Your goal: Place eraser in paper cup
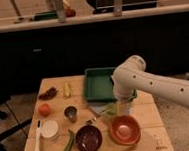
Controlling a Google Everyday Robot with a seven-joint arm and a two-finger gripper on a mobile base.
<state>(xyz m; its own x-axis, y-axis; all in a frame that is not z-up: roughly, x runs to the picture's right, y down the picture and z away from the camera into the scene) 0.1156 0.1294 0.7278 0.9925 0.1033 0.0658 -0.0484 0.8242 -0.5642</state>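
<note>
The eraser does not show; my white arm (pixel 154 84) covers the right part of the green tray (pixel 98 84). The paper cup (pixel 49 128) is white and stands upright near the table's front left. My gripper (pixel 122 109) hangs at the end of the arm just in front of the tray's near right corner, above the table between the tray and an orange bowl (pixel 125 130). It is well to the right of the cup.
On the wooden table (pixel 146 110) are a dark red bowl (pixel 88 139), a green cucumber (pixel 68 143), a metal cup (pixel 70 113), an orange fruit (pixel 44 110), a yellow item (pixel 66 89), a dark red item (pixel 48 93), a white brush (pixel 37 143) and a fork (pixel 94 118). A dark counter runs behind.
</note>
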